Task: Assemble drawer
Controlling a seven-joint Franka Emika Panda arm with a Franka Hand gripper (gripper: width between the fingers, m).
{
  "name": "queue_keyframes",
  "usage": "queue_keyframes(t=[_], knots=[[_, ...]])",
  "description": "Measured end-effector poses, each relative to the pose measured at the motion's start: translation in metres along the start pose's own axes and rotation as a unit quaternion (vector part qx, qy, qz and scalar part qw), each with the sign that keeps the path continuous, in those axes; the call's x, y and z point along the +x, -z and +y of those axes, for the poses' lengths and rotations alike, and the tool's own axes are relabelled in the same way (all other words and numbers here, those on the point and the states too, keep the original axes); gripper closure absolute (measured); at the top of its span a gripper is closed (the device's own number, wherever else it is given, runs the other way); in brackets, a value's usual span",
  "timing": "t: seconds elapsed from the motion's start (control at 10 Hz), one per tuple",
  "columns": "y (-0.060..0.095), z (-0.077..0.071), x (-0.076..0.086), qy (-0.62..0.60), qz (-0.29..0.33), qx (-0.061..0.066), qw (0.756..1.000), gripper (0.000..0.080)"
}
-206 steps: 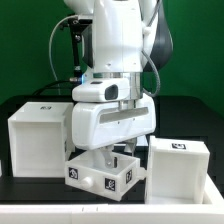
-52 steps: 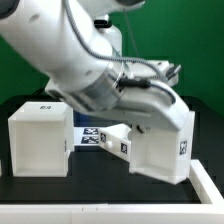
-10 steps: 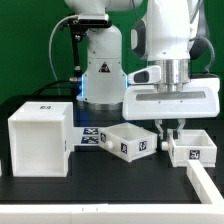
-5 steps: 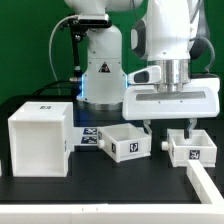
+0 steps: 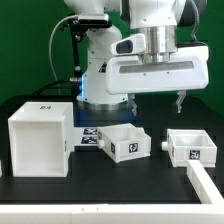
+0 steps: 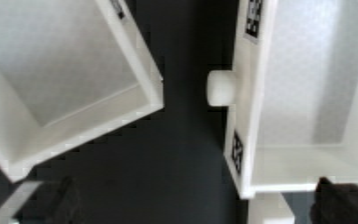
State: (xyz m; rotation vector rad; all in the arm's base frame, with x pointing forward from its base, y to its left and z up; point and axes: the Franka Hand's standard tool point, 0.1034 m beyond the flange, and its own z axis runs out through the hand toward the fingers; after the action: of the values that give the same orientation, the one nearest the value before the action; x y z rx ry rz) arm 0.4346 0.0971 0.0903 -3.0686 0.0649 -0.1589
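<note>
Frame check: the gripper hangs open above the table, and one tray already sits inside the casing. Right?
Not quite. The gripper does hang open above the table, but no tray is inside the casing. The exterior view shows the middle tray and the right tray both sitting on the table, outside the casing.

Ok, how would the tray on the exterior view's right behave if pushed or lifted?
The tray looks like rigid thin-walled plastic, so probably stiff and light. It sits flat and low on the table, so a push should slide it, not tip it. Smooth walls might slip when pinched.
</note>
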Motion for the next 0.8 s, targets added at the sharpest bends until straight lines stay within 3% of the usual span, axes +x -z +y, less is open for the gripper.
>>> queue_keyframes(t=[0.3,0.4,0.6,0.8], knots=[[0.0,0.005,0.0,0.014,-0.007,-0.001,1.0,0.0151],[0.005,0.023,0.005,0.017,-0.024,-0.002,1.0,0.0151],[0.027,0.049,0.035,0.011,-0.073,-0.011,0.997,0.0151],[0.044,0.048,0.06,0.004,-0.135,-0.01,0.991,0.0151]])
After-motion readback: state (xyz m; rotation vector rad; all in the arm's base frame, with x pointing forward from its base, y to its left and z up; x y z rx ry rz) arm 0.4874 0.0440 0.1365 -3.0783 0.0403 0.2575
